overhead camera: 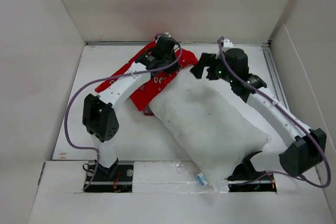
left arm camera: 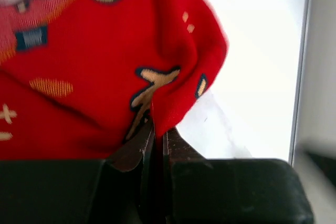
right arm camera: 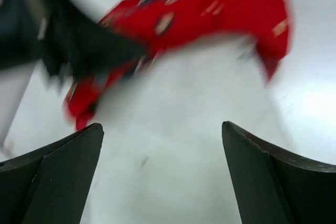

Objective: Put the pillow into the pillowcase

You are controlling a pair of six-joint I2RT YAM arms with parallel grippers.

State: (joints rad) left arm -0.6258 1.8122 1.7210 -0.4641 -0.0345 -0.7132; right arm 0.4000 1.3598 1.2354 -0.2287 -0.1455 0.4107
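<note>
Two claws: left claw pinches the case, right claw gapes empty over the pillow; stuffing looks barely begun, so next, regrip and push.

White table, white enclosure walls, metal rail along right edge

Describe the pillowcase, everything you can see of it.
The pillowcase is bright red woven-looking cloth printed with gold, dark-outlined motifs. It lies rumpled on the far left of the table, partly under the left arm. The left claw is shut on a raised fold of it, and its edge drapes over the far end of the pillow.
</note>
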